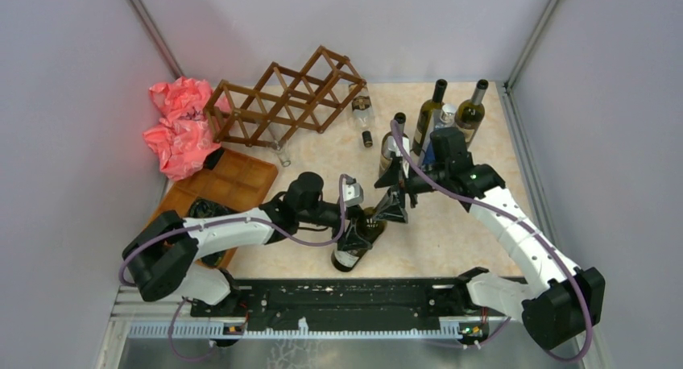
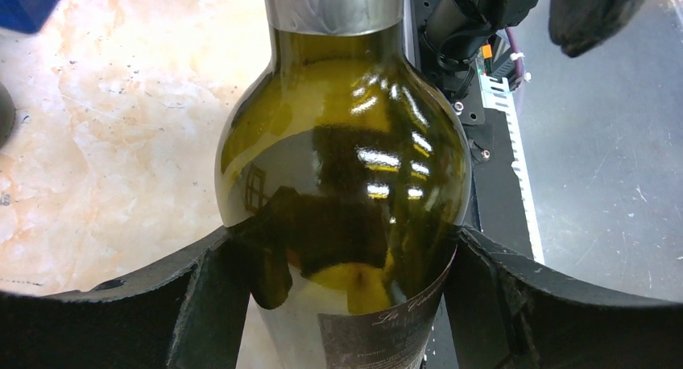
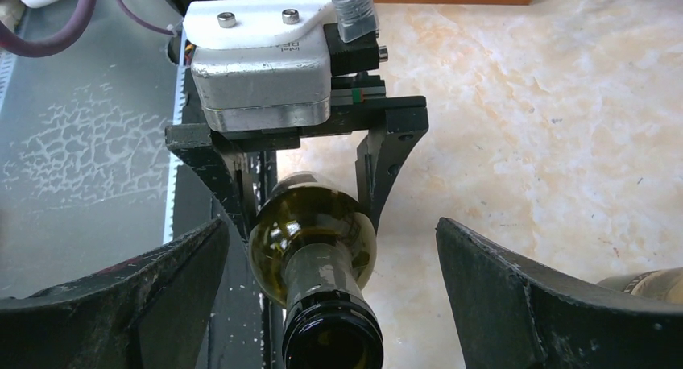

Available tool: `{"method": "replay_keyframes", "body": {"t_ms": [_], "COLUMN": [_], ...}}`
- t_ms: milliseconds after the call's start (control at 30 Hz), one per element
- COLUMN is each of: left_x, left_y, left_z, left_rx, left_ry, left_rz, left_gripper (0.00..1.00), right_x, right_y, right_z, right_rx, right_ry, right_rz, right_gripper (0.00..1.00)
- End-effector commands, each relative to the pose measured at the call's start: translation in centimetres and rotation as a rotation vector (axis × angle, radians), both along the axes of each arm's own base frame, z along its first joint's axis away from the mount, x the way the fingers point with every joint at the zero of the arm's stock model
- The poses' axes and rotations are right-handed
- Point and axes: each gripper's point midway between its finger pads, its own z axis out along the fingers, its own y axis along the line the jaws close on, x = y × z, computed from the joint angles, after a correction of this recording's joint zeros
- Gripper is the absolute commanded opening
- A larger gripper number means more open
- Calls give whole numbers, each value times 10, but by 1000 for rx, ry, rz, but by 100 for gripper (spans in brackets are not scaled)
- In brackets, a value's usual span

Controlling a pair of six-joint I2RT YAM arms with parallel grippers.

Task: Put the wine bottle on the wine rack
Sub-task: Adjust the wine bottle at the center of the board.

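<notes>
Left gripper (image 2: 346, 300) is pinching the wine bottle (image 1: 348, 259) by its fat body, lower middle of the top view. Right gripper (image 3: 334, 292) is hanging spread wide either side of the neck, not touching it. Wine rack (image 1: 283, 101) is sitting upper left, well apart.

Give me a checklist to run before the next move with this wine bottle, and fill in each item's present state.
1. Left fingers clamped on the wine bottle: ok, one on each side of its body.
2. Right fingers closed on the neck: not ok, they stand apart on either side of it, not touching.
3. Bottle clear of the table: cannot tell.
4. Wine rack standing steady: cannot tell; it sits slanted at the back left.
5. Room at the rack's right end: not ok, a second bottle lies right beside it.
</notes>
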Motion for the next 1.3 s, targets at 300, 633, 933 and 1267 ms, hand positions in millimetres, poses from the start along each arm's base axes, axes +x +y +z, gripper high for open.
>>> {"method": "replay_keyframes", "body": {"t_ms": [300, 633, 933, 1267], "left_x": [-6, -2, -2, 3], "left_y": [-3, -2, -2, 0], "left_z": [-9, -8, -8, -7], "left_rx": [31, 35, 37, 24], "left_ry": [41, 30, 61, 84], "left_rz": [-49, -23, -7, 67], "left_gripper": [0, 0, 0, 27], "right_x": [-1, -9, -16, -20], "right_y": [11, -1, 4, 4], "right_z": [11, -10, -6, -5], "right_rx": [56, -8, 35, 70], "right_ry": [0, -29, 12, 47], "right_rz": [29, 9, 46, 33], "right_gripper": [98, 90, 54, 0]}}
